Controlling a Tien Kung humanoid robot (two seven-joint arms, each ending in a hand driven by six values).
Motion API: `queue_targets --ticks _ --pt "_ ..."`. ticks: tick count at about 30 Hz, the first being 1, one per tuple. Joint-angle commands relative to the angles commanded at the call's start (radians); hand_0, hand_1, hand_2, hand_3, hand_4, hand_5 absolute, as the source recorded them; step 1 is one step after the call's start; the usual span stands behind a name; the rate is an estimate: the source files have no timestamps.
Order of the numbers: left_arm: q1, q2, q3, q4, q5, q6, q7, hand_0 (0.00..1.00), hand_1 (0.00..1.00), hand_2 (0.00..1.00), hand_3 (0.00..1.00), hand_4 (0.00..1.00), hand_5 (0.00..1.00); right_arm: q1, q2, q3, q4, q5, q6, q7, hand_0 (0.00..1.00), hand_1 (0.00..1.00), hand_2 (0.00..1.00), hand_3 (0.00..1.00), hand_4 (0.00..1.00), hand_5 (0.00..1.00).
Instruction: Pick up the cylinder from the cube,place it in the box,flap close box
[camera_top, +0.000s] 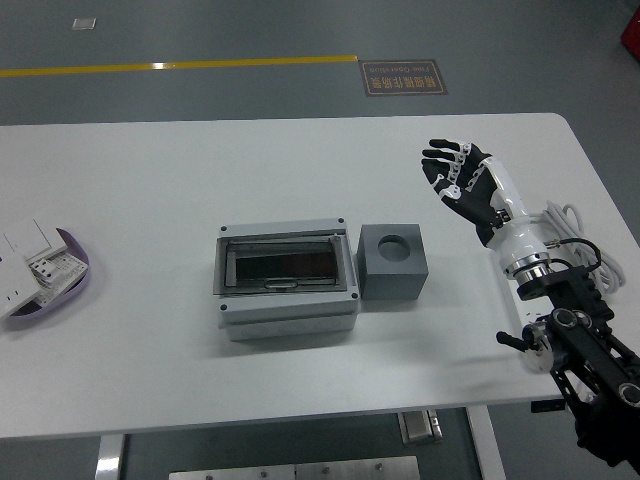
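Note:
A grey cube (393, 262) with a round empty hole in its top stands at the table's middle, touching the right side of a grey box (286, 280). The box's flap lies shut over a dark window. No cylinder shows anywhere. My right hand (455, 172) hovers above the table to the right of and behind the cube, fingers spread and holding nothing. My left arm is out of view.
A lilac dish (62, 282) with white parts sits at the table's left edge. A white cable (572, 228) lies coiled at the right edge beside my right forearm. A yellow line and a floor sign lie beyond the table.

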Motion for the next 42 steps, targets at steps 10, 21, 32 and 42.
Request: queue_targets --ticks 10,21,32,42 --pt "0.001 0.002 -0.003 0.000 0.003 0.000 0.001 0.588 0.610 0.605 0.626 0.642 0.173 -0.007 0.004 0.012 -0.005 0.020 0.005 0.024 0.774 0.685 0.674 0.644 0.817 0.217" --pt "0.002 -0.004 -0.012 0.000 0.014 -0.001 0.004 0.588 0.610 0.606 0.626 0.642 0.174 -0.003 0.004 0.016 -0.009 0.023 0.015 0.020 0.774 0.681 0.672 0.643 0.846 0.247" --pt "0.000 -0.002 -0.024 0.000 0.030 -0.002 0.007 0.588 0.610 0.606 0.626 0.643 0.172 -0.001 0.005 0.013 -0.012 0.028 0.024 0.020 0.768 0.677 0.662 0.617 0.849 0.252" --pt "0.001 -0.004 -0.023 0.000 0.029 -0.002 0.009 0.588 0.610 0.606 0.626 0.645 0.174 -0.001 0.003 0.014 -0.013 0.027 0.024 0.018 0.757 0.669 0.657 0.587 0.871 0.290"
